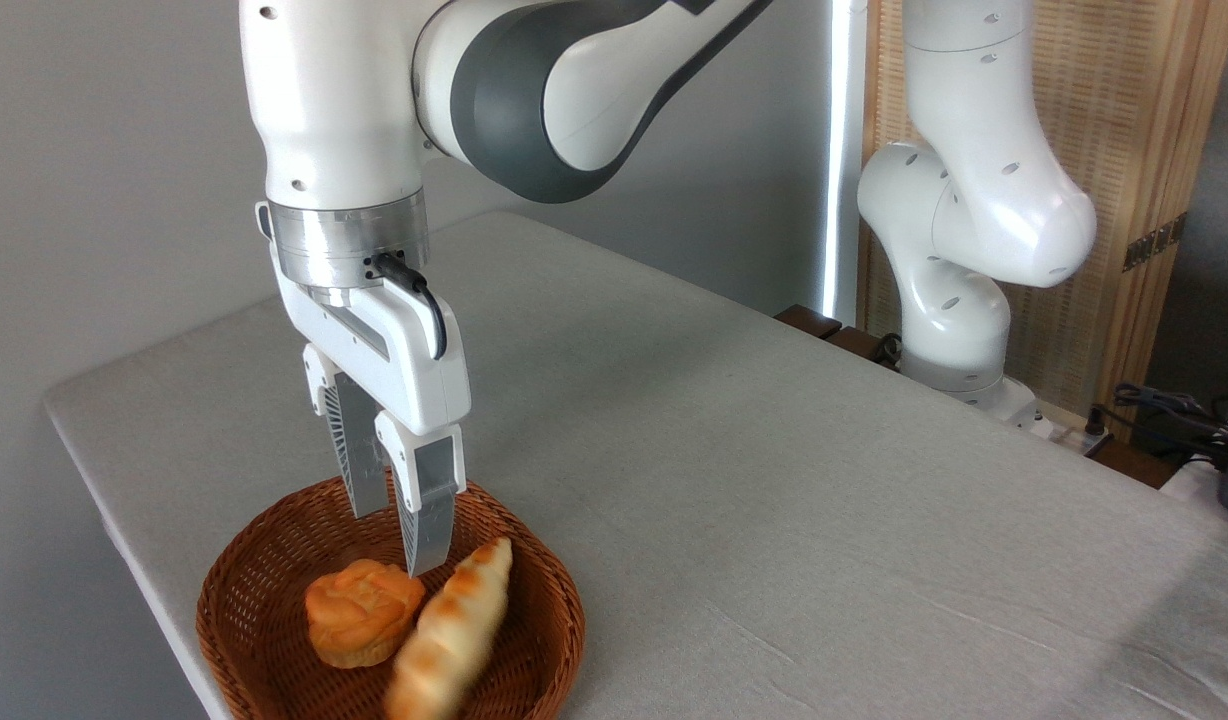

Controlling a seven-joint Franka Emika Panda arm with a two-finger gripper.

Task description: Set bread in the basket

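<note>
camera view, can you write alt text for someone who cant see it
A long braided bread loaf, motion-blurred, lies in a round wicker basket beside a small round orange bun, at the near left corner of a grey table. A white robot arm's pincer hangs just above them, jaws wide apart and holding nothing.

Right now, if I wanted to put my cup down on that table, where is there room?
Most of the grey table is bare: the whole stretch from the basket rightward to the arm's base, and the far corner behind the gripper. The near left corner is crowded: the basket holds the bread and an orange bun, with the gripper just above.
</note>
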